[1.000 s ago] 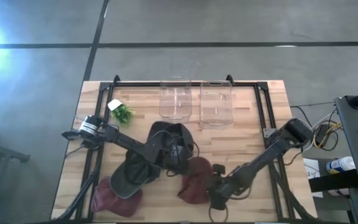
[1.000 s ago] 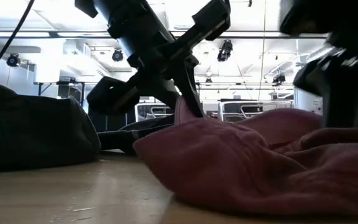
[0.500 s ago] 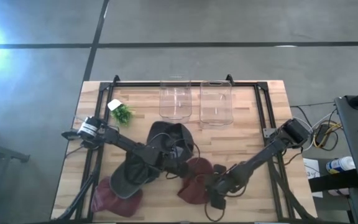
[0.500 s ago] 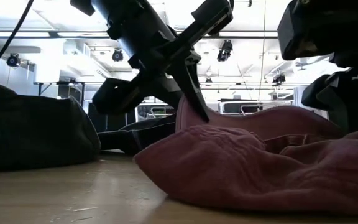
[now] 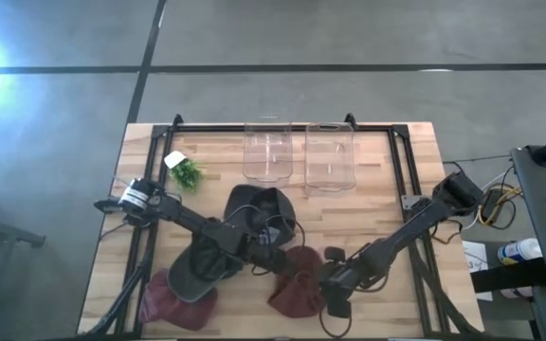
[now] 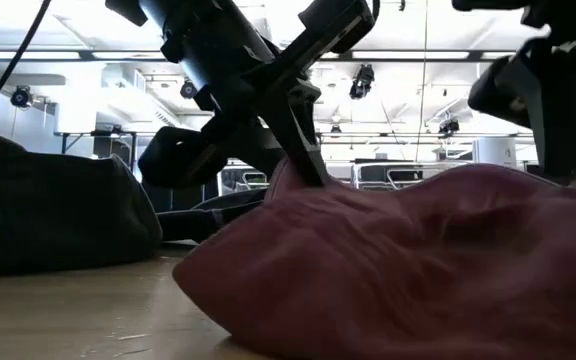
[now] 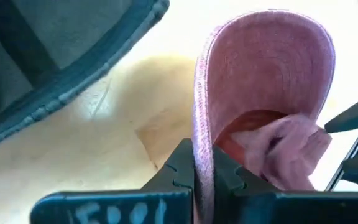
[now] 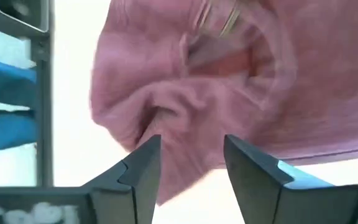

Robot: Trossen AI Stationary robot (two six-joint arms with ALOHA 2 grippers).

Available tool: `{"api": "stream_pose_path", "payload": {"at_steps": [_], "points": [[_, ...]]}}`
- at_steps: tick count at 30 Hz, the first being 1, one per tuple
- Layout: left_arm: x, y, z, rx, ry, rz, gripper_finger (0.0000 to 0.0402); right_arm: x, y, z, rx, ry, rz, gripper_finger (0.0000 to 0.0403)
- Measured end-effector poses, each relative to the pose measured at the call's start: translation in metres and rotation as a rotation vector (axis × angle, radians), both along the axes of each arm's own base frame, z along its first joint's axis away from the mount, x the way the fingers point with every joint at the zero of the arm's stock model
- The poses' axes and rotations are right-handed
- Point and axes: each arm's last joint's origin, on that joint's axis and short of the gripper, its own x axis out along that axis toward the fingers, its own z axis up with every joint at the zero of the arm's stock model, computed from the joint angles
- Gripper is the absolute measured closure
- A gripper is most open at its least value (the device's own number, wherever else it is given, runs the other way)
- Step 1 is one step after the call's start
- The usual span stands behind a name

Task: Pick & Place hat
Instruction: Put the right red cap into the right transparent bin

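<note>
The maroon hat (image 5: 297, 281) lies near the table's front edge, at six o'clock from the dark hat (image 5: 259, 210). The left gripper (image 7: 202, 163) pinches its brim at the hat's ten o'clock. The right gripper (image 8: 190, 163), fingers spread, hovers at its three o'clock.

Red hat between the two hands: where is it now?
High view: the red hat lies at the table's near edge, centre-right, pinched by the left hand, beside the right hand.
</note>
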Motion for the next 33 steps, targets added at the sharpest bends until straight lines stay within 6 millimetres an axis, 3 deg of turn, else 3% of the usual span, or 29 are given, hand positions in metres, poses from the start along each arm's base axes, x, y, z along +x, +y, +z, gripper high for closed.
{"api": "stream_pose_path", "payload": {"at_steps": [8,12,18,26,33], "points": [[0.000,0.001,0.000,-0.011,0.001,0.029,0.0388,-0.029,-0.008,0.026,-0.029,0.071,0.013,0.0207],[0.000,0.000,0.000,-0.022,0.000,0.043,0.0388,-0.052,-0.013,0.042,-0.049,0.065,-0.112,0.0207],[-0.001,-0.008,0.002,-0.023,-0.021,0.024,0.0388,-0.073,-0.028,0.008,0.083,0.151,-0.409,0.0207],[-0.004,-0.019,0.004,-0.013,-0.037,0.012,0.0388,-0.077,-0.034,-0.027,0.404,-0.067,-0.569,0.0207],[-0.001,-0.020,0.007,-0.040,-0.083,0.034,0.0388,-0.072,-0.040,-0.040,0.439,-0.179,-0.667,0.0207]]}}
